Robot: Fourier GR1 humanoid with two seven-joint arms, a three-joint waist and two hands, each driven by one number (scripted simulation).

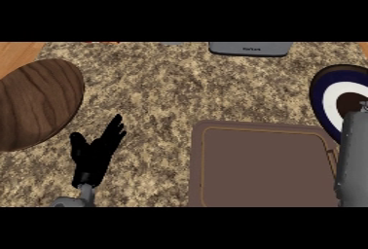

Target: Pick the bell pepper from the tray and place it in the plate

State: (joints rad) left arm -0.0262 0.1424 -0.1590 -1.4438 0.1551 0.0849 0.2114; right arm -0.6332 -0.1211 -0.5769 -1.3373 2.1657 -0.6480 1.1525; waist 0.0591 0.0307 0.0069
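Counter holds one tray (262, 165), one plate (325, 99); left hand (93, 151) open, empty; right hand unseen.

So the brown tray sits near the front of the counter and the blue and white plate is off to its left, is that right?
Not quite. In the head view the blue and white plate is at the tray's right, at the counter's right edge, partly behind the right forearm. The brown tray does sit near the front of the counter.
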